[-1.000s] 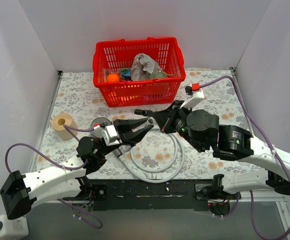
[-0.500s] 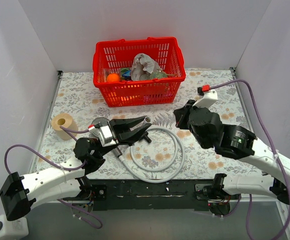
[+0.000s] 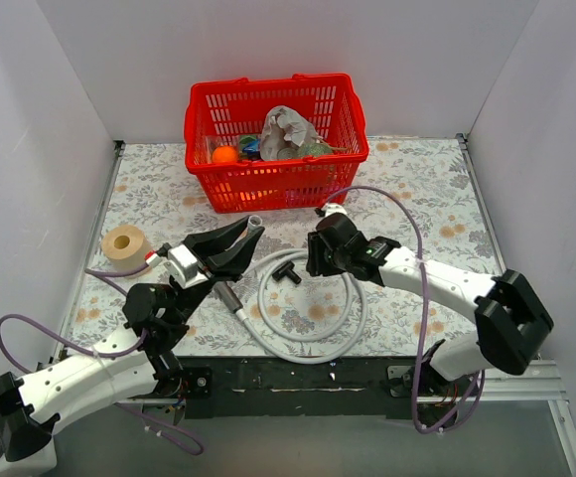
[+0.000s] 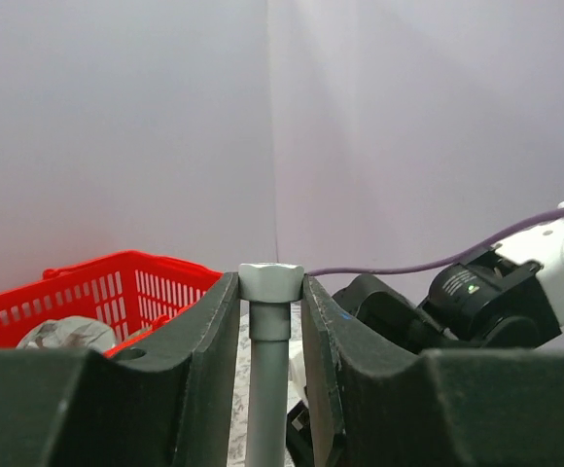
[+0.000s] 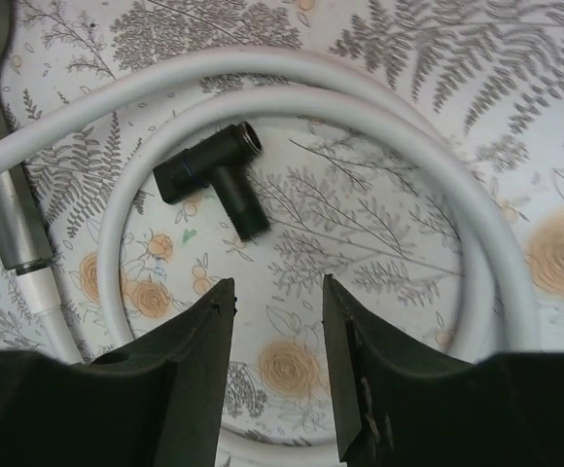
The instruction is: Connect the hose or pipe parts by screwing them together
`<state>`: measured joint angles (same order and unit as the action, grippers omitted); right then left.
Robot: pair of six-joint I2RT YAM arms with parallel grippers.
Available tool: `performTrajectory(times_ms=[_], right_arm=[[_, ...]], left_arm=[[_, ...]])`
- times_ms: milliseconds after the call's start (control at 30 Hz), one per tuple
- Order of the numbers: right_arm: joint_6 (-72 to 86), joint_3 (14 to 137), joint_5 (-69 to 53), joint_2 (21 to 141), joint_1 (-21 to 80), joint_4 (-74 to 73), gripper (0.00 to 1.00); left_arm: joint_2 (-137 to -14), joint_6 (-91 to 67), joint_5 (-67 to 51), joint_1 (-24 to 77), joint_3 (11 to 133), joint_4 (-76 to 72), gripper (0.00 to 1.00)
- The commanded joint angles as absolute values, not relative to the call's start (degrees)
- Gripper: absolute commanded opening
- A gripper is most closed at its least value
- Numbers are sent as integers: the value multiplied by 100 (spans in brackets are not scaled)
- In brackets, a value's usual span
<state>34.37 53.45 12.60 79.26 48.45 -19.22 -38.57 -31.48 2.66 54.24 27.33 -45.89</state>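
Observation:
My left gripper (image 3: pixel 251 235) is shut on the metal end nut (image 3: pixel 255 220) of the light-grey hose and holds it up off the table. In the left wrist view the hex nut (image 4: pixel 270 287) sits clamped between the fingertips of that gripper (image 4: pixel 269 275), with the hose (image 4: pixel 266 409) hanging below. The rest of the hose lies coiled (image 3: pixel 353 308) on the table. The shower head's handle (image 5: pixel 5 195) lies left of the coil (image 5: pixel 476 224), with the hose running on from its lower end. My right gripper (image 3: pixel 313 260) (image 5: pixel 277 287) hangs open over the inside of the coil, holding nothing.
A black T-shaped fitting (image 3: pixel 288 270) (image 5: pixel 214 175) lies inside the coil just ahead of the right fingertips. A red basket (image 3: pixel 201 174) with several items stands at the back. A tape roll (image 3: pixel 124 243) sits at the left. White walls close in three sides.
The black fitting, up by the right gripper a second ago, now lies on the table. The right arm swung away, then came down over the coil with jaws open. The left gripper tilted the hose end upward.

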Motion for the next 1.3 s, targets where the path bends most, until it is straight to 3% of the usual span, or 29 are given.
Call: performTrajectory(times_ms=[0, 167, 467, 567, 667, 700, 767, 1000, 1267], right_arm=[[2331, 5475, 256, 8471, 4887, -511, 52], [1627, 6099, 44, 9500, 4922, -729, 56], [1011, 6504, 271, 10379, 5080, -826, 46], [853, 6583, 474, 10582, 5168, -931, 38], [835, 6566, 527, 10705, 5203, -940, 21], [844, 6557, 553, 10722, 5212, -949, 5], [948, 6574, 650, 10670, 5212, -1071, 1], [2289, 6505, 2546, 8970, 4722, -2439, 1], [4235, 4985, 2454, 7085, 2630, -3479, 1]], left_arm=[[-3455, -3085, 589, 5379, 2698, -3982, 0], [-3357, -3181, 545, 5370, 2751, -3586, 0], [-3392, -3270, 431, 5370, 2812, -3559, 0], [-3410, -3270, 396, 5370, 2856, -3595, 0], [-3419, -3243, 396, 5370, 2883, -3595, 0], [-3410, -3234, 396, 5361, 2883, -3586, 0], [-3393, -3226, 387, 5353, 2892, -3568, 0], [-3419, -3234, 220, 5353, 2900, -3621, 0], [-3454, -3296, 9, 5353, 2944, -3639, 0]])
